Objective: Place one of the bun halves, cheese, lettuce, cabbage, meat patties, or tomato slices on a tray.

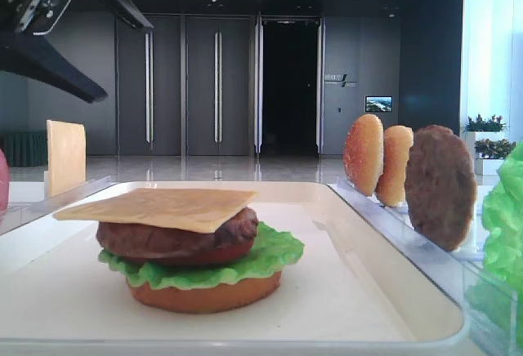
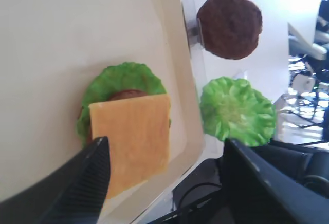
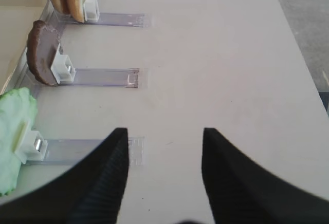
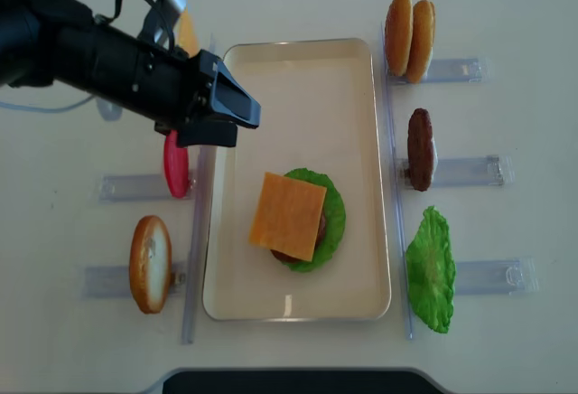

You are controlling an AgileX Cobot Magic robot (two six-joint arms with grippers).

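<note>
Start at the near end of the tray [image 4: 298, 308], the big cream-white one with round corners and a low rim. You have one stack on it. The cheese [image 4: 287, 216] sits on top: one thin, flat, smooth square, yellow-orange. Under it is one rough brown meat patty [image 1: 176, 240], then a red tomato slice [image 1: 208, 256], then one ruffled green lettuce leaf [image 4: 332, 213], then one round tan bun half [image 1: 204, 293] at the bottom.

Right of the tray you can count three clear plastic racks [image 4: 470, 171]. The nearest holds one wavy green lettuce piece [image 4: 430, 269]. The middle one holds one dark, grainy meat patty on its edge [image 4: 420, 148]. The far one holds two golden bun halves [image 4: 409, 36], side by side and standing up.

Left of the tray, the nearest rack holds one bun half on its edge [image 4: 150, 263]. Next comes one round red tomato slice [image 4: 175, 164]. Farther back stands one more cheese slice [image 1: 65, 157], mostly hidden by the arm in the top view.

Your left gripper [image 4: 237, 112] hangs above the left rim of the tray, past the stack. Its two black ribbed fingers [image 2: 87, 180] are spread wide and pinch nothing.

Your right gripper [image 3: 164, 175] is over bare table, right of the racks. Its fingers are spread too, with nothing between them.
</note>
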